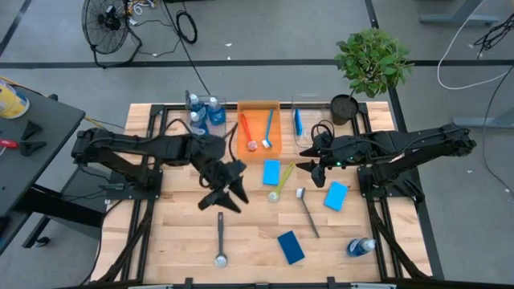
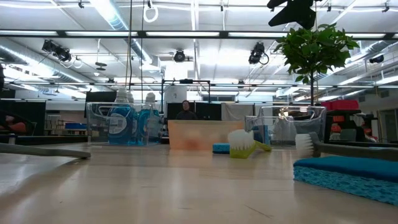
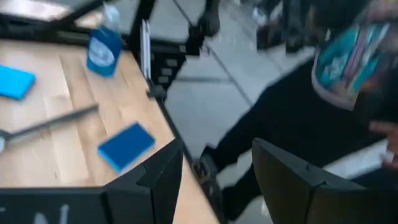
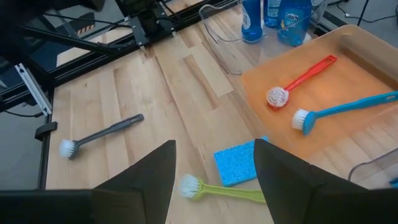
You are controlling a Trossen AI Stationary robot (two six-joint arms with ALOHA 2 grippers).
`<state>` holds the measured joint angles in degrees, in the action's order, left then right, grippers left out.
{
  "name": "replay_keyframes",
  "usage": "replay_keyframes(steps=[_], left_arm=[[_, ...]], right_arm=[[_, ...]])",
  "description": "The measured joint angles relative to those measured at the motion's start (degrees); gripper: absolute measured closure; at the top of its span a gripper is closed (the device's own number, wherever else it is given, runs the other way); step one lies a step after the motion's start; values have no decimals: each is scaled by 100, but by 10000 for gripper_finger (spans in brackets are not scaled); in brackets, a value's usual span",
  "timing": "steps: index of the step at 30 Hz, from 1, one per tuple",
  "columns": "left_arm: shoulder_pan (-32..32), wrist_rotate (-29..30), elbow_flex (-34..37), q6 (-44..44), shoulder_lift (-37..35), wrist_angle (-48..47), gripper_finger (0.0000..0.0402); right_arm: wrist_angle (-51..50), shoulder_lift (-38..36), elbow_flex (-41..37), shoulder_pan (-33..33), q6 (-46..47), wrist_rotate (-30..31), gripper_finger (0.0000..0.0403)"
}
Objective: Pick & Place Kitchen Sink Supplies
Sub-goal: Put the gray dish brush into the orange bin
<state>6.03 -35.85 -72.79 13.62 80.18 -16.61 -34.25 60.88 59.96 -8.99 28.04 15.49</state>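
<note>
My left gripper hangs open above the table's middle and touches nothing. My right gripper is open too, above a blue sponge and a yellow-green brush that lie flat on the wood. Two more sponges, two dark grey brushes and an upright bottle are on the table. A red brush and a blue brush lie in the orange bin.
A clear bin at the far edge holds upright bottles. Another clear bin has a sponge standing in it. A potted plant stands at the far right corner. A person stands by the near edge.
</note>
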Motion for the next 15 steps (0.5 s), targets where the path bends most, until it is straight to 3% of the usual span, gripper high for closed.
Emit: replay_keyframes(steps=[5, 15], left_arm=[[329, 46, 2, -799, 2, -477, 204], [883, 830, 2, -1689, 2, -1222, 204]], right_arm=[[0, 0, 0, 0, 4, 0, 185], [-1, 0, 0, 1, 108, 1, 185]])
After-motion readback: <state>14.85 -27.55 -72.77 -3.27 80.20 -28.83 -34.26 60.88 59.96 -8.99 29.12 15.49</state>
